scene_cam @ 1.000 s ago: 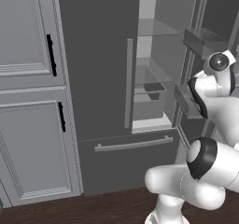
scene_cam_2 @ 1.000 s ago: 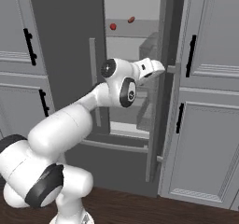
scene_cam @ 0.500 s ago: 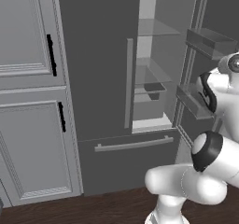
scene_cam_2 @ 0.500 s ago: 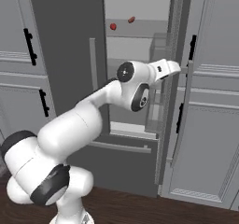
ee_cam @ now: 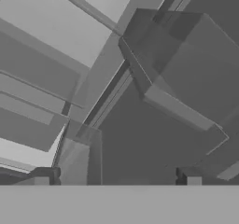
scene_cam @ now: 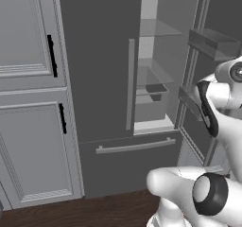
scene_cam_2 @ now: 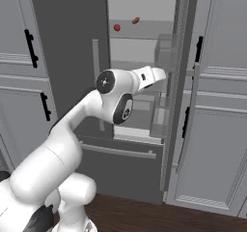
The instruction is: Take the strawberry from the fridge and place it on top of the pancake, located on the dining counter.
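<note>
The fridge (scene_cam: 108,79) stands with its right door (scene_cam_2: 181,95) swung wider than a second ago, now nearly edge-on in the right base view, its door bins (scene_cam: 212,41) facing inward. The arm has drawn back a little from that door. Light grey cabinets (scene_cam: 28,93) with black handles flank the fridge on both sides. The pincer (ee_cam: 116,178) is released, fingers (ee_cam: 44,176) spread and holding nothing, close before a door bin (ee_cam: 186,78). The strawberry (scene_cam_2: 116,27) lies on an upper shelf (scene_cam_2: 137,30) beside another small red item (scene_cam_2: 136,20), above and left of the hand.
</note>
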### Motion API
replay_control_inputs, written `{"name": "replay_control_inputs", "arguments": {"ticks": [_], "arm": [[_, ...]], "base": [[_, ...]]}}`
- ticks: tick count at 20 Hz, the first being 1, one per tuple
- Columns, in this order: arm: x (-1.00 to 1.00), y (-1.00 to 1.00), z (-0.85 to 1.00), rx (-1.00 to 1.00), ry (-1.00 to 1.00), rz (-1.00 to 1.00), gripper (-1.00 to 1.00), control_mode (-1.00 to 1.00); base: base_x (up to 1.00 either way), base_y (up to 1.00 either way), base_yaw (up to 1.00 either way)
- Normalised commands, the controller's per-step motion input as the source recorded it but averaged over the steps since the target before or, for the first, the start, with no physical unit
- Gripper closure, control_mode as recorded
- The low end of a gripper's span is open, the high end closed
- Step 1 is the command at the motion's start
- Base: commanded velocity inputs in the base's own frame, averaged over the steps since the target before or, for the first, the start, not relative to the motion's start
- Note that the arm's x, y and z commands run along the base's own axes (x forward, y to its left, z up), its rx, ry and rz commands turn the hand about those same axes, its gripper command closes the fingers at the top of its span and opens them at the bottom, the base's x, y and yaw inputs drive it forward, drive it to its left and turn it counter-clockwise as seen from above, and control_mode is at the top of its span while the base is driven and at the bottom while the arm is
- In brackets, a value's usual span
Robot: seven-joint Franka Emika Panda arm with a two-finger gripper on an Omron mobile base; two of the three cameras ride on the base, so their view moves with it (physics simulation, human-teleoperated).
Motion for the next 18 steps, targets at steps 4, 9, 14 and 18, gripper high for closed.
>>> {"name": "replay_control_inputs", "arguments": {"ticks": [4,9,14,18], "arm": [[0.00,1.00,0.00,0.11,0.00,0.00,-1.00,-1.00],[0.00,1.00,0.00,0.10,0.00,-0.03,-1.00,-1.00],[0.00,0.95,-0.06,0.19,0.00,0.00,-1.00,-1.00],[0.00,0.85,0.00,0.28,0.00,0.00,-1.00,-1.00]], "base": [[0.00,0.00,0.00],[0.00,0.00,0.00],[0.00,0.00,0.00],[0.00,0.00,0.00]]}}
